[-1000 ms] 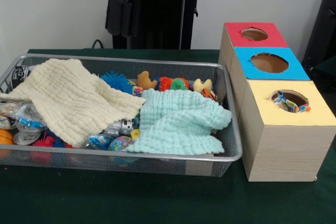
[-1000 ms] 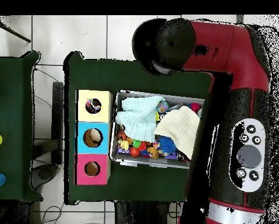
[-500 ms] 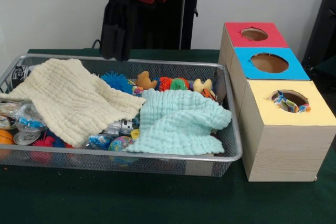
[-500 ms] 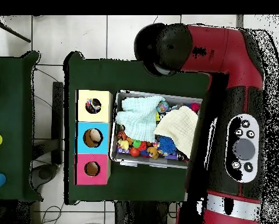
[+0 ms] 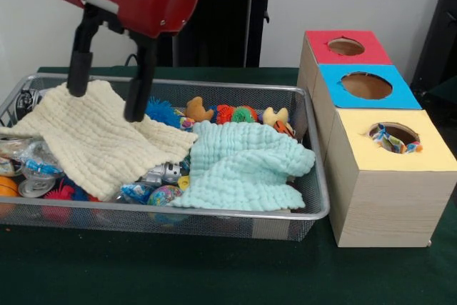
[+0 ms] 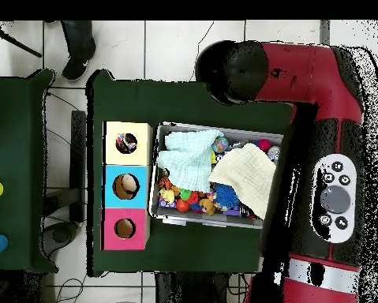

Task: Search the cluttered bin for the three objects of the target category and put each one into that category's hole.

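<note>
Some printed fabric (image 5: 394, 141) is seen in the hole (image 5: 395, 134) of the yellow box; how many pieces cannot be told. None is visible in the cluttered bin (image 5: 214, 212). Over its cream cloth (image 5: 100, 137), the gripper (image 5: 107, 103) is held with fingers spread, empty.

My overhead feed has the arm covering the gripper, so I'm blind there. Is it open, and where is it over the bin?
Observer: Open. The gripper has its fingers spread wide above the cream waffle cloth.
Operator: Touching the cloth?
Observer: Cannot tell. The tips hang by its far part and nothing is gripped.
Operator: Any dotted fabric showing in the bin?
Observer: None from the front. Some dotted fabric sits bunched at the rim of the yellow box's hole.
</note>
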{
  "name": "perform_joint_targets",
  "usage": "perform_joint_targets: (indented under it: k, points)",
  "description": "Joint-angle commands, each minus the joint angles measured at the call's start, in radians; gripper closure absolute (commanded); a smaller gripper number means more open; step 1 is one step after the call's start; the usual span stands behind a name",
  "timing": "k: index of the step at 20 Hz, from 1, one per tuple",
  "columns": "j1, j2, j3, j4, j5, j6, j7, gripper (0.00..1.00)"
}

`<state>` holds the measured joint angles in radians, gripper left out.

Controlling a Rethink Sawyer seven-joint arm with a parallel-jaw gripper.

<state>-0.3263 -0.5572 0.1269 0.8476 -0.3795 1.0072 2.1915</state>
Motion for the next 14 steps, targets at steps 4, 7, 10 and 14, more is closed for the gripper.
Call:
perform_joint_targets:
  k: [4,7,10,14]
  points:
    - [-0.039,0.01,-0.021,0.192,-0.095,-0.067,-0.183,0.0]
    - [-0.043,0.006,-0.035,0.212,-0.098,-0.045,-0.165,0.0]
    - [-0.049,-0.007,-0.036,0.245,-0.101,-0.079,-0.162,0.0]
    - [-0.056,-0.011,-0.016,0.274,-0.088,-0.105,-0.163,0.0]
